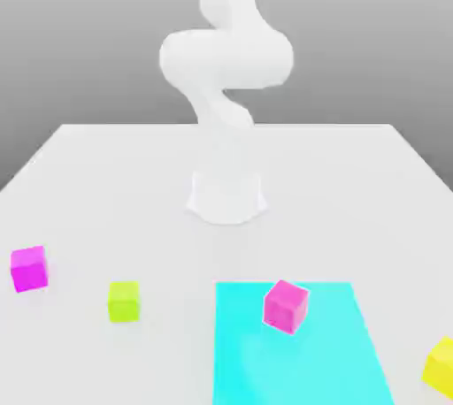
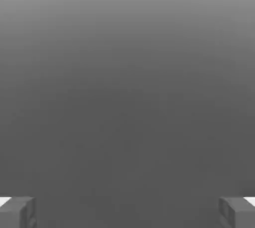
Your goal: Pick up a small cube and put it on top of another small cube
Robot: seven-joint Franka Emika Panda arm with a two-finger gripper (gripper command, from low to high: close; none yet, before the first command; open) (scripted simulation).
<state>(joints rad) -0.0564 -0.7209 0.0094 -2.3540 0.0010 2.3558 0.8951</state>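
Cubes lie scattered across the lower part of the exterior view, all well forward of the arm's base (image 1: pixel 226 200) on the white table (image 1: pixel 354 182). A magenta cube (image 1: pixel 286 306) sits tilted on the cyan mat (image 1: pixel 327 368) at lower centre-right, a yellow-green cube (image 1: pixel 124 301) rests on bare table at lower left, a second magenta cube (image 1: pixel 29 269) stands further toward the left edge, and a yellow cube (image 1: pixel 440 366) is cut by the lower right edge. None touches another, and nothing is stacked yet.

The arm (image 1: pixel 226 58) rises folded at upper centre of the exterior view. In the hand view the gripper (image 2: pixel 127 212) shows two grey fingertips (image 2: pixel 17 212) at the lower corners, far apart and spread wide, with nothing between them and plain grey beyond.

Judged from this, the relation that matters is that every cube lies lower in the frame than the base, so the coming reach has to go out toward the lower part of the exterior view. The magenta cube on the mat looks the most central pick, though its skewed faces likely call for a wrist turn to meet flat sides
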